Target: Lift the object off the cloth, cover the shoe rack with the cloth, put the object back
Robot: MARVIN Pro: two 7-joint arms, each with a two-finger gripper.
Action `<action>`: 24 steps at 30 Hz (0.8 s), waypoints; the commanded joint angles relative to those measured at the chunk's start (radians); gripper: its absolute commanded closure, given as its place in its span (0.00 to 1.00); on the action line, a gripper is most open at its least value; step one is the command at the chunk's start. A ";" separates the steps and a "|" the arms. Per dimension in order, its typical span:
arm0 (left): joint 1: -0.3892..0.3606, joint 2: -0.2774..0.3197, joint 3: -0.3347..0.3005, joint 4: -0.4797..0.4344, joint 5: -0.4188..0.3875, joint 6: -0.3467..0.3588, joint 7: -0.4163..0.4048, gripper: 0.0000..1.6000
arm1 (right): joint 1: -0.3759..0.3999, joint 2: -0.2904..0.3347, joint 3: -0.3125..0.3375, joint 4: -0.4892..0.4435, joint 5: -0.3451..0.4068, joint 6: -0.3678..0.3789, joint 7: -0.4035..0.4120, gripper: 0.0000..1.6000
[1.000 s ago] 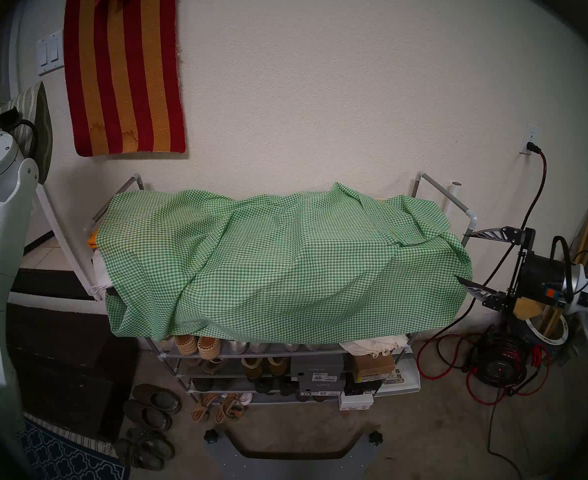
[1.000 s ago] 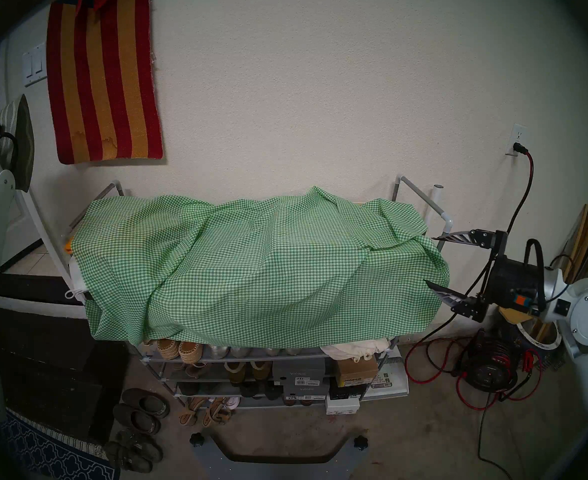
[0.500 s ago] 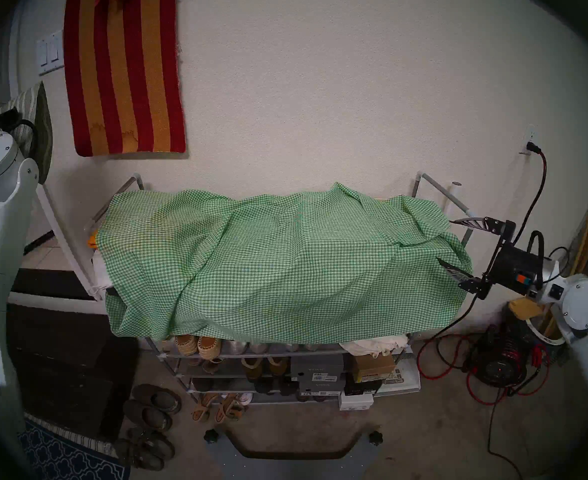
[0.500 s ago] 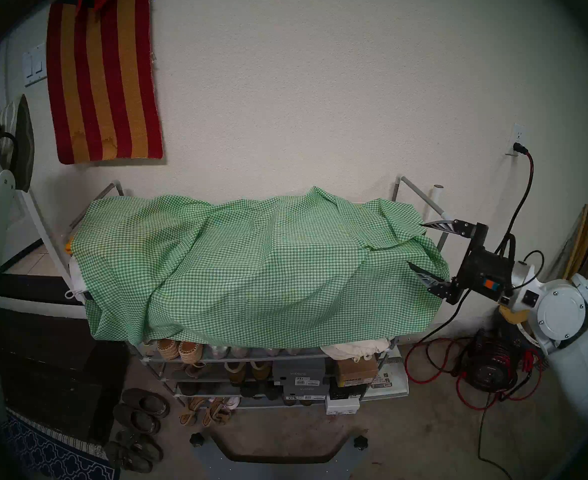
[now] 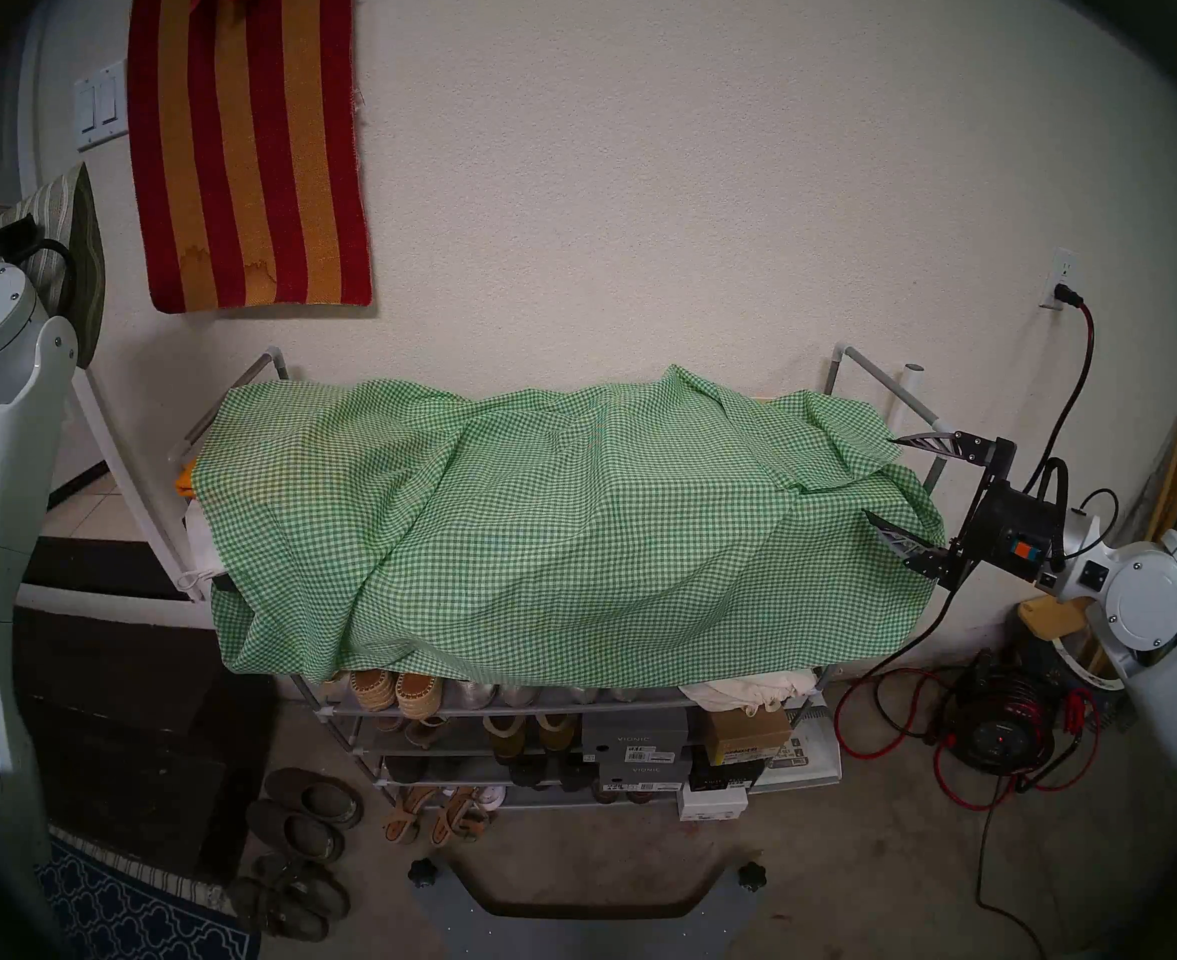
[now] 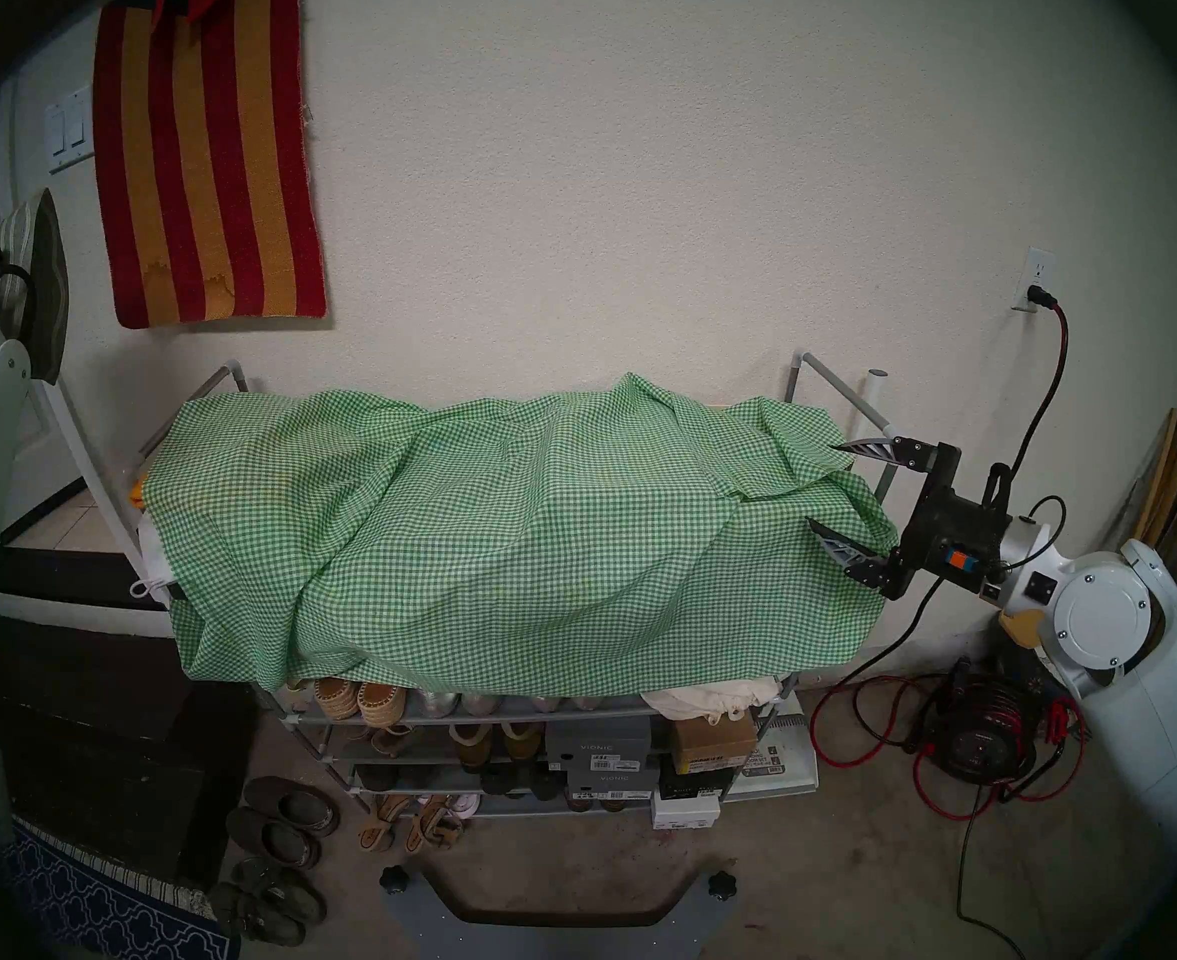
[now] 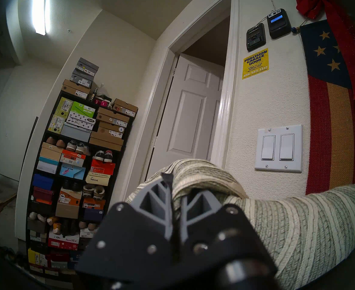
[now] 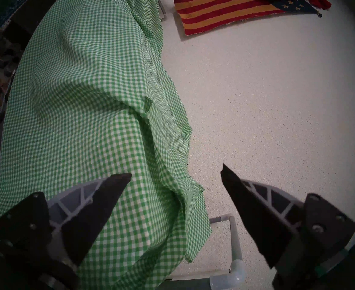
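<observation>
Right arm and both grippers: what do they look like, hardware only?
The right arm has glossy white shells, a round white joint cap with small screws and a black cable looping over the wrist. The right gripper has a black housing with an orange-and-blue patch and two pointed fingers, grey ribbed lattice with black pads. The left gripper shows the same grey lattice on black screwed plates.

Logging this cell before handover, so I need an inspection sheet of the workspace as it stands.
Surface: shoe rack top draped by gingham cloth; lower shelves uncovered.
Job's things: sun hat clamped, off the rack.
Clutter: loose shoes on floor.
Grippers: left gripper shut on hat; right gripper open at cloth's right end.
Cables: red cord from outlet to reel.
Surroundings: striped flag on wall.
</observation>
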 commanded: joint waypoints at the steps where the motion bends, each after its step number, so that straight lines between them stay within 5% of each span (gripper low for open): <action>1: -0.002 0.001 -0.003 -0.006 -0.002 -0.001 -0.003 1.00 | 0.015 0.022 0.011 -0.004 0.016 0.014 0.017 0.00; 14: -0.002 0.000 -0.003 -0.006 -0.002 -0.001 -0.003 1.00 | 0.055 0.025 0.024 0.016 0.065 0.018 0.028 0.00; 24: -0.002 0.000 -0.003 -0.006 -0.001 -0.001 -0.004 1.00 | 0.130 0.069 -0.106 0.075 0.079 0.026 0.024 0.00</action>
